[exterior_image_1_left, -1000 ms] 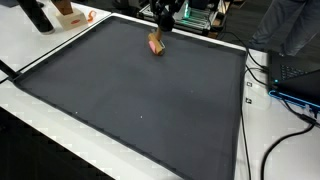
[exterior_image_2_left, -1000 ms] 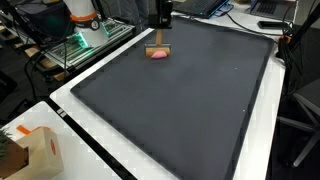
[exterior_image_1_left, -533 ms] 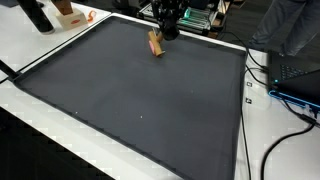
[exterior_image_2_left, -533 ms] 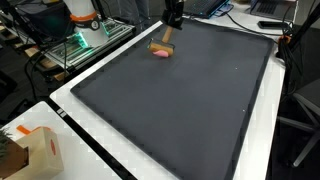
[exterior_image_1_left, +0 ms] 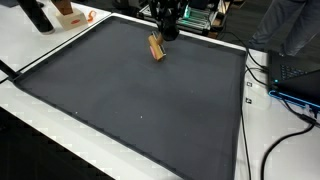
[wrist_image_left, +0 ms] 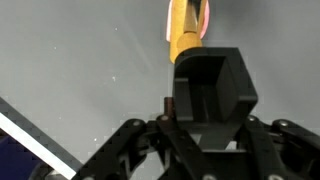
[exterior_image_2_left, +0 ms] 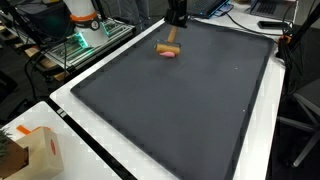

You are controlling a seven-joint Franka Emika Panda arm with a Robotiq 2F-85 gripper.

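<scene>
While the tool [wrist_image_left: 205,65] clamps the wooden-handled utensil [exterior_image_2_left: 169,48], dark mat [exterior_image_1_left: 150,110] beneath, wire rack [exterior_image_2_left: 62,50] nearby, cardboard box [exterior_image_2_left: 38,152] well apart

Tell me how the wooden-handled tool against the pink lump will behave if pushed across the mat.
The tool looks stiff: its handle runs straight in the wrist view. It is probably light, being small and slim against the mat. Pushed across the mat it would likely roll, since its end is a wooden cylinder.

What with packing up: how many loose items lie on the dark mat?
1. A small tan wooden roller with a pink lump against it is near the dark grey mat's far edge, right at the robot's fingers. The arm may hide more.
</scene>
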